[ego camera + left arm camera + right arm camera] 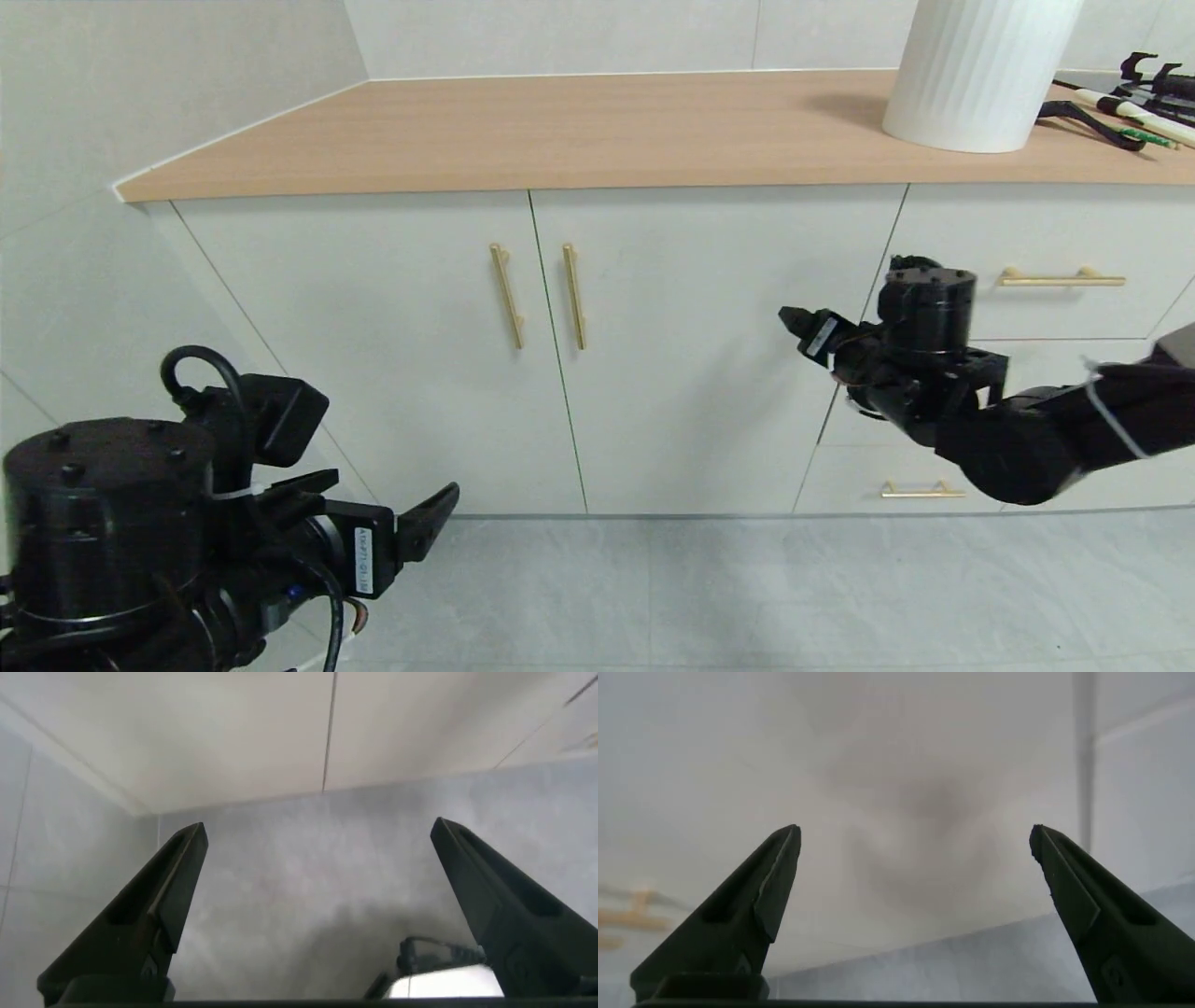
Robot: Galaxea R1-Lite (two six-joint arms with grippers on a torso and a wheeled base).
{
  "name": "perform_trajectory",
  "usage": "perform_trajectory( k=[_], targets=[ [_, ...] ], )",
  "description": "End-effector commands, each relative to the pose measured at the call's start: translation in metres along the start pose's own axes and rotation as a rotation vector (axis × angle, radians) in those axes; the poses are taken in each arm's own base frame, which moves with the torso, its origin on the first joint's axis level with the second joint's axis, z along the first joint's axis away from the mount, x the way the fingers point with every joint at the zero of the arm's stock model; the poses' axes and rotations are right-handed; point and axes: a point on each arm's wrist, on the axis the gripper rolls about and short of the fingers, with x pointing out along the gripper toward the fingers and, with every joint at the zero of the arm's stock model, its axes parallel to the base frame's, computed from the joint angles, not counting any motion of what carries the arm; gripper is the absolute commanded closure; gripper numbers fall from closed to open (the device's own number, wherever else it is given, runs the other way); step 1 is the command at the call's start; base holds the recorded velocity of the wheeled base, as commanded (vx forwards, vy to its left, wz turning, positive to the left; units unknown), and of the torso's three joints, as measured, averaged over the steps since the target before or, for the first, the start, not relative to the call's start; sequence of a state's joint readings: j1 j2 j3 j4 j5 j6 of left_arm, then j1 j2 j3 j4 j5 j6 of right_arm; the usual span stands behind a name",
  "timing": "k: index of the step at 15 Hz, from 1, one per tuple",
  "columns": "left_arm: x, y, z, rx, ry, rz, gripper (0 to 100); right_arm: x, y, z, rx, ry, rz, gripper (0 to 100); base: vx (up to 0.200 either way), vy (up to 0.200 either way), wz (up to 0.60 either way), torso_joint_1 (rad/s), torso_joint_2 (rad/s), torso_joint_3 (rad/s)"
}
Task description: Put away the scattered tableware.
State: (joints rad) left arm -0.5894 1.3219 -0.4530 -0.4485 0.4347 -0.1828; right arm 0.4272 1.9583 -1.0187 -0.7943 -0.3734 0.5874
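So this one's basically the setup stage. The scattered tableware [1131, 111] lies at the far right end of the wooden worktop [560, 131]. It's a loose pile of black-handled pieces plus a pale stick or two, hard to say exactly which utensils. Right beside the pile stands a tall white ribbed container [976, 75], which I'd guess is where the stuff is meant to end up, though a drawer [1060, 277] below could also be the target.

Neither arm is anywhere near it. The right gripper [805, 334] hangs in front of the cabinet face, roughly at the seam between the right-hand door and the drawer stack, well below the worktop edge. Its fingers [752, 896] are spread wide with nothing between them, and its wrist view looks at plain cabinet front. The left gripper [392, 523] sits way down low near the floor [747, 588], over by the left cabinet door [373, 355]. Its fingers [159, 896] are also wide apart and empty, pointing at the spot where cabinet meets floor tiles.

My read is that both arms are moving low so they stay clear of the worktop overhang. The right one is the obvious pick for the job, since the tableware is on its side. It'd need to come up and over the edge first, and that big container is kind of in the way.
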Motion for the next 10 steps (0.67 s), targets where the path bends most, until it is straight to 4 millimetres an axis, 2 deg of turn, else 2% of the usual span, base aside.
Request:
perform_trajectory(
  k=[1,3,4,5,6,7,9,10],
  targets=[
    [-0.023,0.011,0.004,-0.039,-0.080,0.000,0,-0.087,-0.002,0.056,-0.067,-0.102,0.083,0,0.000,0.000,0.00,0.000,0.00,0.000],
    [-0.047,0.029,-0.007,-0.065,-0.129,0.029,0,-0.152,-0.021,0.074,-0.136,-0.173,0.111,0,0.000,0.000,0.00,0.000,0.00,0.000],
    [-0.057,0.036,-0.015,-0.072,-0.143,0.045,0,-0.177,-0.031,0.076,-0.178,-0.197,0.115,0,0.000,0.000,0.00,0.000,0.00,0.000],
    [-0.073,0.046,-0.032,-0.081,-0.160,0.051,0,-0.215,-0.048,0.080,-0.241,-0.254,0.112,0,0.000,0.000,0.00,0.000,0.00,0.000],
    [-0.084,0.052,-0.039,-0.100,-0.192,0.051,0,-0.241,-0.063,0.081,-0.277,-0.299,0.078,0,0.000,0.000,0.00,0.000,0.00,0.000],
    [-0.099,0.061,-0.048,-0.125,-0.237,0.063,0,-0.271,-0.081,0.080,-0.314,-0.331,0.027,0,0.000,0.000,0.00,0.000,0.00,0.000],
    [-0.123,0.074,-0.065,-0.138,-0.259,0.090,0,-0.318,-0.119,0.056,-0.346,-0.313,-0.073,0,0.000,0.000,0.00,0.000,0.00,0.000],
    [-0.130,0.079,-0.074,-0.139,-0.247,0.106,0,-0.337,-0.132,0.046,-0.357,-0.307,-0.096,0,0.000,0.000,0.00,0.000,0.00,0.000]
  ],
)
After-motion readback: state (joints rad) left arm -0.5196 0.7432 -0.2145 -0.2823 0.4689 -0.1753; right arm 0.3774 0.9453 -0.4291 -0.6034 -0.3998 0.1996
